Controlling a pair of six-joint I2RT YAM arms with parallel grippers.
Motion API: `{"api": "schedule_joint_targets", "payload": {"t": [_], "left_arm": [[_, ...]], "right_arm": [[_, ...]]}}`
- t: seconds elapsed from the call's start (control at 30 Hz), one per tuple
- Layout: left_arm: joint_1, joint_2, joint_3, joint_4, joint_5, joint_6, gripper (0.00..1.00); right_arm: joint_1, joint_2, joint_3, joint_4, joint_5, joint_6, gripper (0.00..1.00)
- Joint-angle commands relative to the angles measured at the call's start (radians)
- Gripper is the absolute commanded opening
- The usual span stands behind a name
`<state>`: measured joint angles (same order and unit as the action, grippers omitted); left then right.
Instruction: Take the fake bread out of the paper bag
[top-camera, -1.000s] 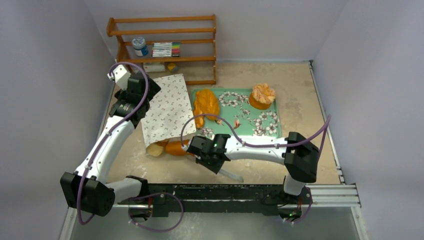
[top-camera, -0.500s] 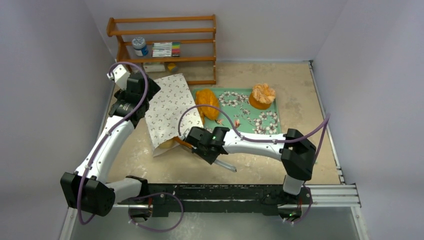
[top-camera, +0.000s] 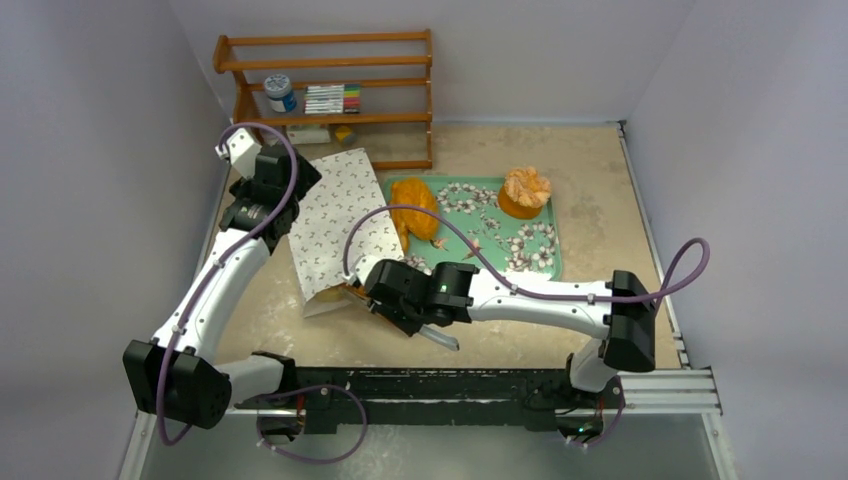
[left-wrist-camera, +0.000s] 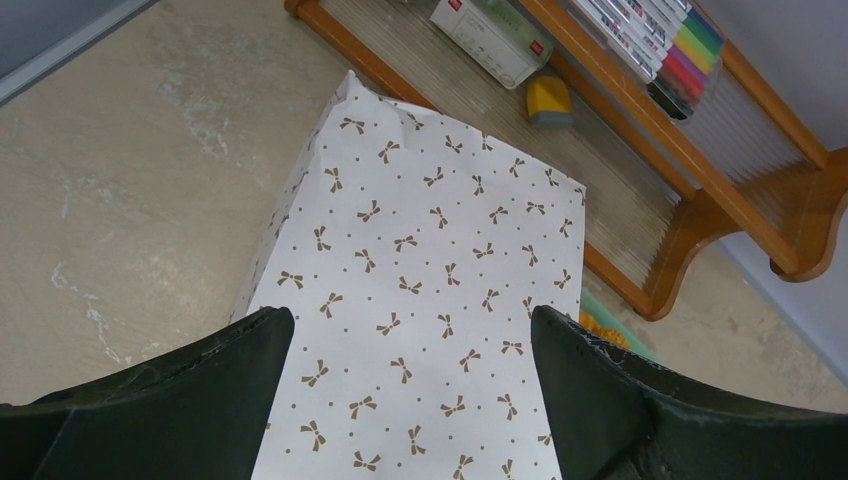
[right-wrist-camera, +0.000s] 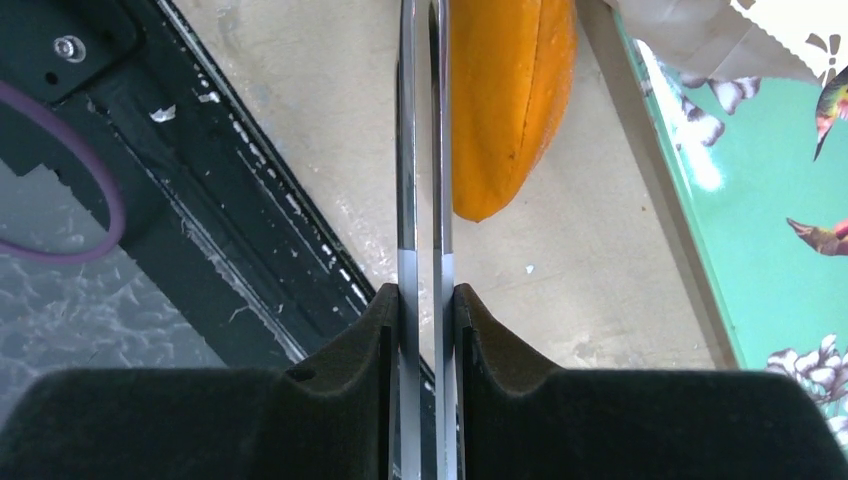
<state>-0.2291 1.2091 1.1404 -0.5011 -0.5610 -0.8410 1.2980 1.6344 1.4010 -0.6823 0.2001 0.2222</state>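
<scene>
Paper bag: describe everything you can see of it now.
The paper bag is white with small brown bows, creased, lying on the tan table, closed end toward the wooden shelf, mouth toward the arm bases. An orange loaf lies at its mouth. The open left gripper hovers above it.

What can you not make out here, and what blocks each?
- Inside the paper bag: top view, its own paper and the right gripper cover it; left wrist view, bottom edge cuts the mouth.
- Tips of the metal tongs, far end of the loaf: right wrist view, top edge.
</scene>
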Motion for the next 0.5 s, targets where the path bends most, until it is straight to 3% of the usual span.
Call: {"api": "schedule_joint_targets", "payload": {"t": [0.0, 0.47], "left_arm": [[0.008, -0.006, 0.012, 0.036, -0.014, 0.026, 0.91], [0.01, -0.015, -0.018, 0.044, -0.016, 0.026, 0.91]], "right_arm": [[0.006, -0.048, 0.014, -0.034, 0.033, 0.042, 0.2], [0.032, -0.188, -0.03, -0.156, 0.025, 0.14, 0.28]]}}
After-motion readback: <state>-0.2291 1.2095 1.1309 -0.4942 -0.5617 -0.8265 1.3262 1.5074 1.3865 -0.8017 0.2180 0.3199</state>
